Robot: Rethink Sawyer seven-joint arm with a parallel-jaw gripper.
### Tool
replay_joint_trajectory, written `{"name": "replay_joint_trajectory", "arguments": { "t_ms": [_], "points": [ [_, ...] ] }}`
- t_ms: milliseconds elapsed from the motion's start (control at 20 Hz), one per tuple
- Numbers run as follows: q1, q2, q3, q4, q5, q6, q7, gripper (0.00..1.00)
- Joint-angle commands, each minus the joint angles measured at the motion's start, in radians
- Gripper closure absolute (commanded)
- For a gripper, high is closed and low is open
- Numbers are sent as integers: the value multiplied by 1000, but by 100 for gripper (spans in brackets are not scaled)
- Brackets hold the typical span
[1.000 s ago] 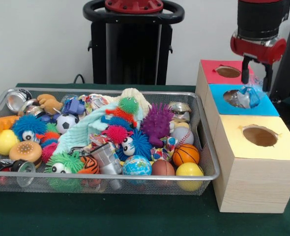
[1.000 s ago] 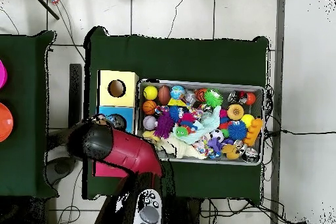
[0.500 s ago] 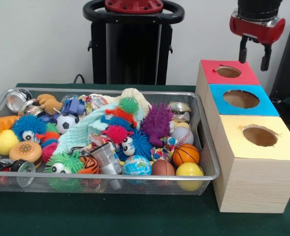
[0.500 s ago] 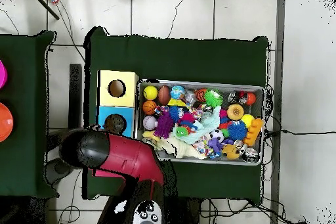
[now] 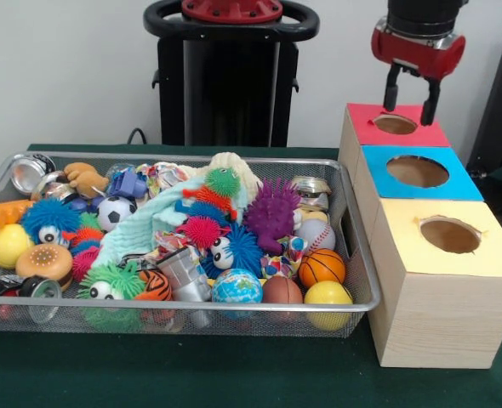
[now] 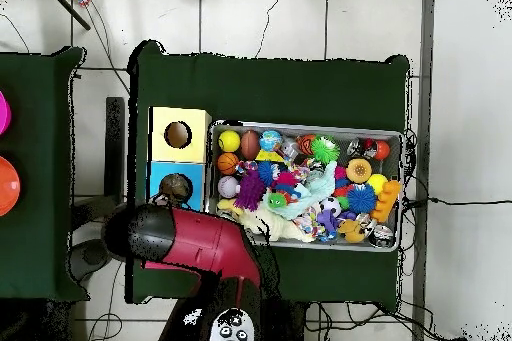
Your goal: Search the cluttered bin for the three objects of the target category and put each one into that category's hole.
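The arm (image 6: 190, 242) hides the red box (image 5: 394, 126) from overhead (front view shows it); above it the gripper (image 5: 410, 95) hangs wide, empty; the bin (image 5: 357, 255) brims with toys.

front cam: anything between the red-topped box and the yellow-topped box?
Yes: the blue-topped box sits between the red-topped box and the yellow-topped box, all three in one row, as the front view shows.
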Motion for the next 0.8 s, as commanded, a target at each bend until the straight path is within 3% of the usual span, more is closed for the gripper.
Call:
{"name": "replay_joint_trajectory", "arguments": {
  "t_ms": [50, 200, 450, 800],
  "points": [
    [-58, 19, -3, -42, -86, -48, 42, 0],
    [-132, 24, 29, -36, -123, -81, -34, 0],
    [-289, 25, 111, -106, -295, -95, -270, 0],
    [-489, 20, 252, -173, -468, -54, -387, 0]
  ]
}}
